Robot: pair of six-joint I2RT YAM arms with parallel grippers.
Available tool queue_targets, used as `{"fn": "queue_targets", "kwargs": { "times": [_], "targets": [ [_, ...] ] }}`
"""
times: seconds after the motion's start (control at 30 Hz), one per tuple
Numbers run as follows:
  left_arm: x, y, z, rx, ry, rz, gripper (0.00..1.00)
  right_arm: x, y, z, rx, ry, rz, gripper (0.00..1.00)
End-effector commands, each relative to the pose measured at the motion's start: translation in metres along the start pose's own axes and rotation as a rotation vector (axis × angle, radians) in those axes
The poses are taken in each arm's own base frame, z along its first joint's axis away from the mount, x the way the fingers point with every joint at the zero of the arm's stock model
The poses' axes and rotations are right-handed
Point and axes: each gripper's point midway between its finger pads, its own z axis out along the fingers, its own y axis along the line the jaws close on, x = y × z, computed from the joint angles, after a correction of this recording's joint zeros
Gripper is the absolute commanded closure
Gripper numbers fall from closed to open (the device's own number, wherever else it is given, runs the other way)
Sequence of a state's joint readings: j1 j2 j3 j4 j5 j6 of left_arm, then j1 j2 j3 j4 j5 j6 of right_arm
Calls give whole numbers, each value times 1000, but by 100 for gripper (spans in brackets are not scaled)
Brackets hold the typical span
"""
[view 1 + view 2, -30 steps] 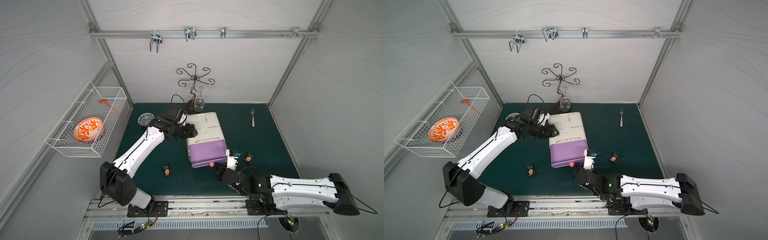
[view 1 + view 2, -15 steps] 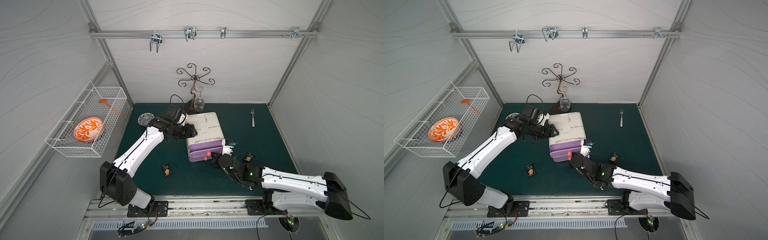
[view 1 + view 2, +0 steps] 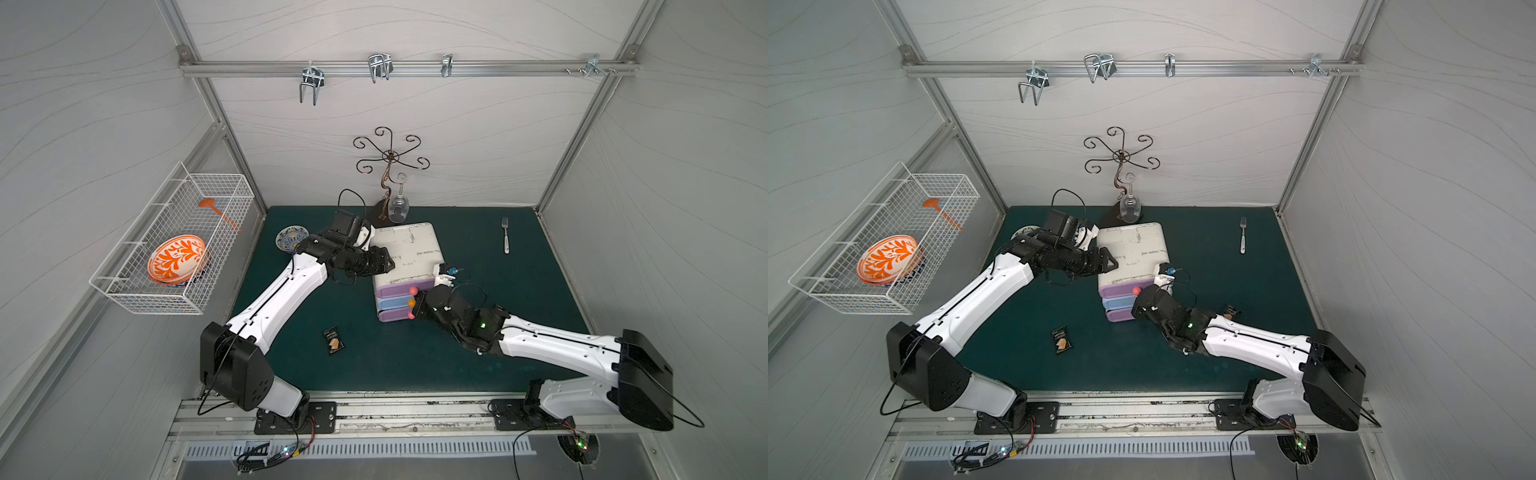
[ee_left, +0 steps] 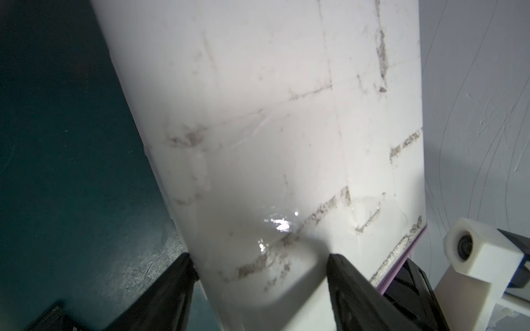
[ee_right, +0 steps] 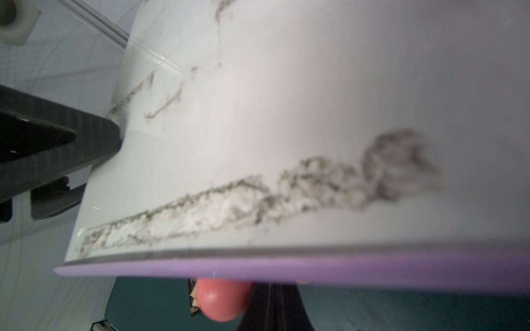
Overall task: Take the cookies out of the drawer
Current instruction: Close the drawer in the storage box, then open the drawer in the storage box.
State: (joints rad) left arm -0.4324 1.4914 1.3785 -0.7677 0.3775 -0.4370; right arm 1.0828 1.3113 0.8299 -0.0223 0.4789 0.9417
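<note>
Near edge: the green mat (image 3: 415,365) has a wide bare strip between the two arm bases. A black cookie packet (image 3: 333,340) lies flat there, well apart from the drawer unit (image 3: 409,249). A second packet (image 3: 1230,311) sits on the mat just behind the right forearm, partly hidden. Both are outside the drawers.

Right gripper (image 3: 417,308): fingers pinched fully together, tips at the drawer fronts. In the right wrist view a pink knob (image 5: 220,298) sits just beside them. The purple, blue and purple fronts all look pushed in, as far as both top views show.

Left gripper (image 4: 258,258): jaws wide, straddling the unit's left top edge, one finger by the side wall and one over the white top.

Right of the unit there is open mat out to the fork (image 3: 505,241). A small plate (image 3: 286,240) shows behind the left arm. At the back edge a wine glass (image 3: 399,205) hangs on its stand (image 3: 390,156).
</note>
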Motion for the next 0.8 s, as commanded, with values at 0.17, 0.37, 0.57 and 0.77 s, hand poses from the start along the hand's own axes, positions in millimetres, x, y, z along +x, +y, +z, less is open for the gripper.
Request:
{"fn": "queue_targets", "kwargs": {
  "times": [0.17,0.37,0.57,0.77],
  "targets": [
    [25,9,19,-1,127,-15,23,-6,23,-18,-101,5,24,77],
    [19,10,18,6,116,-25,23,23,15,-27,-118,71,37,52],
    [16,10,16,18,113,-30,23,30,11,-18,-173,78,79,52],
    [16,10,15,21,114,-32,23,31,5,0,-166,90,94,52]
  ]
}}
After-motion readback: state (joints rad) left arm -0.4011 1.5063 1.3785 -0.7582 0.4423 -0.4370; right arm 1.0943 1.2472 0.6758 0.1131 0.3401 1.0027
